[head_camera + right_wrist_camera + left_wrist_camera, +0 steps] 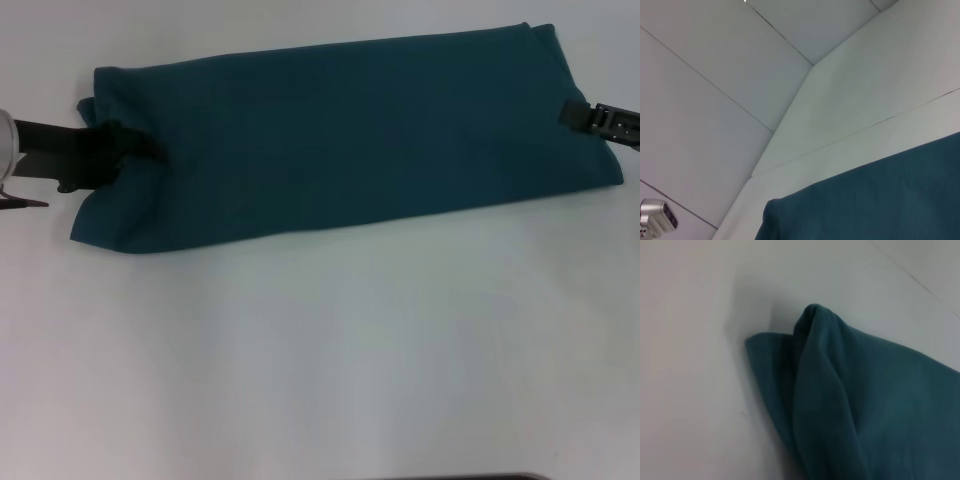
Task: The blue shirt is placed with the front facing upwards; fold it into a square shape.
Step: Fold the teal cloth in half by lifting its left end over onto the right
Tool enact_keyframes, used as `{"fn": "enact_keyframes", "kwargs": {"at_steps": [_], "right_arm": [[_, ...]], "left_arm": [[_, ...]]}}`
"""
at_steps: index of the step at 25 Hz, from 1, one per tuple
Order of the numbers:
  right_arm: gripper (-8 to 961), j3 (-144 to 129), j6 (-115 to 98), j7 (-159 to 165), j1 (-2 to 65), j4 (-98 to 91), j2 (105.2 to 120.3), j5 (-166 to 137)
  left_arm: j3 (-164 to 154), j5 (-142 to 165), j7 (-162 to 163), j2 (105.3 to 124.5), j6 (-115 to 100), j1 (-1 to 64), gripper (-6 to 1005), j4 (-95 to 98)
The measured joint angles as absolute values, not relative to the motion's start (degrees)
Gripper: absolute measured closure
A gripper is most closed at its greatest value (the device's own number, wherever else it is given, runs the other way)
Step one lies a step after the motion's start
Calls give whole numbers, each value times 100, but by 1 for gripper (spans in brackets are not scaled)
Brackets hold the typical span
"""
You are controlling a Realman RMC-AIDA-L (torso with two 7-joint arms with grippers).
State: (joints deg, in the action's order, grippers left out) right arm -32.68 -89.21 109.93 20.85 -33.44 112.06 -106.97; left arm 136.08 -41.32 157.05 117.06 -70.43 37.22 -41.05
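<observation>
The blue shirt (350, 140) lies on the white table as a long plain teal band, running left to right across the far half. My left gripper (135, 150) is at its left end, shut on the cloth, which puckers around the black fingers. In the left wrist view that end of the shirt (865, 405) rises in a pinched ridge above the table. My right gripper (572, 114) reaches in from the right and overlaps the shirt's right edge. The right wrist view shows a flat corner of the shirt (880, 200).
Bare white table (320, 350) fills the near half in front of the shirt. A thin dark strip (460, 477) shows at the near edge. A small silver part (657, 217) sits far off in the right wrist view.
</observation>
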Motion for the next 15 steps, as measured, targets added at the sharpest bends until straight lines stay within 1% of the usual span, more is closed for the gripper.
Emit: {"fn": "enact_keyframes", "kwargs": {"at_steps": [4,8,15], "right_arm": [[335,-3268,-8921,10992,2073,-3341,11206,-10697],[335,-3270,-8921,10991,2074,-3340,11206,-10696],[337,-3270,-8921,11007,2074,-3339,11206,-10687]], "left_arm": [[13605,-4034,15747,11714,-7003,3743,342,-4095],[13605,-4025,15754,11718,-7001,3746,576,-4120],[13605,-4054,15741,11727,-7012,3754,818,-4167]]}}
